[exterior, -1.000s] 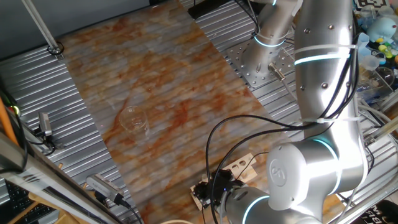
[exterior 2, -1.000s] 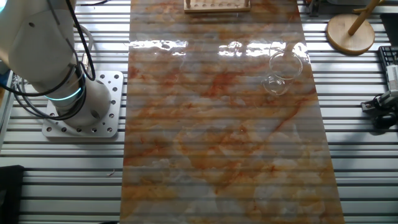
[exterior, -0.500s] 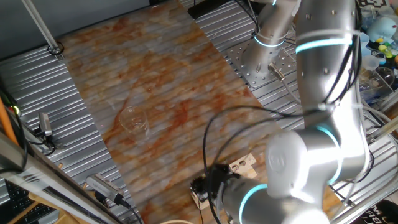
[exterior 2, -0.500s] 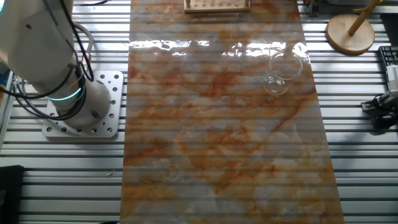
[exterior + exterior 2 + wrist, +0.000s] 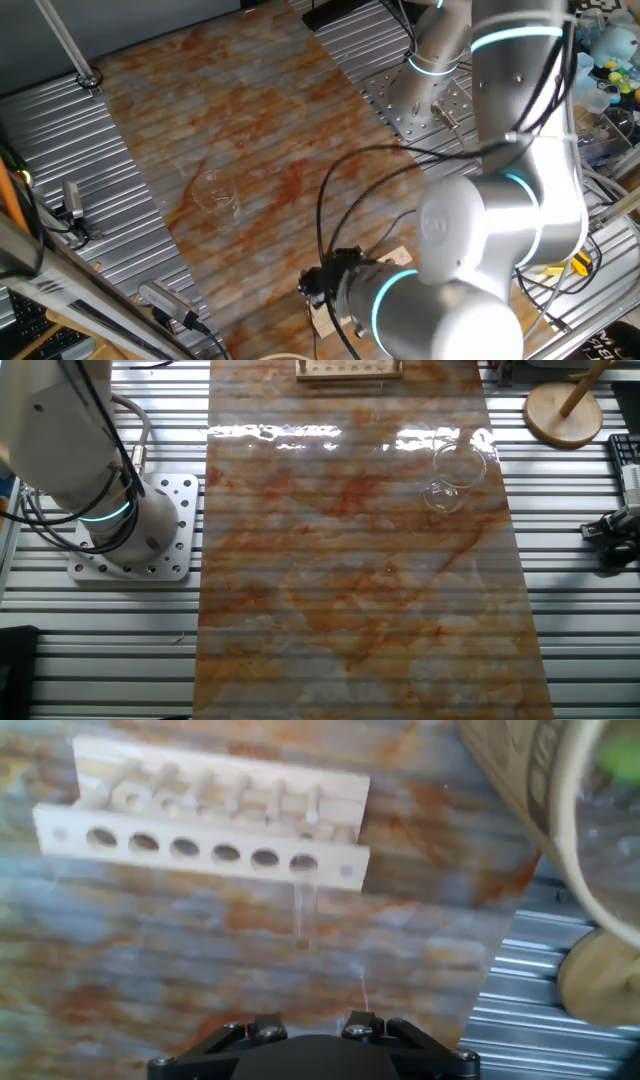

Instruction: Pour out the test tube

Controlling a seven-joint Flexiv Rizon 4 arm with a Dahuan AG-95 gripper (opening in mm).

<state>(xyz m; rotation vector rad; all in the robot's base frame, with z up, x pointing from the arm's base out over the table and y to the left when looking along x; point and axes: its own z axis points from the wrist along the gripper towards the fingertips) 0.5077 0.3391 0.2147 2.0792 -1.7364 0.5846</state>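
We judge the test tube light, slick, fragile glass (grip its protruding end), ahead of jaws whose spread we cannot tell.

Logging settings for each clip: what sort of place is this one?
Likely a robotics lab bench set up for chemistry handling: a wooden rack holding a test tube, a glass beaker, and an arm base bolted to slatted aluminium.

— Surface? Ribbed metal table, covered down the middle by an orange-grey marbled mat.

— On the mat? Clear glass beaker at upper right of the other fixed view; pale wooden rack at top edge, centre.

— Off the mat? Round wooden stand base at upper right; bolted robot base plate at left.
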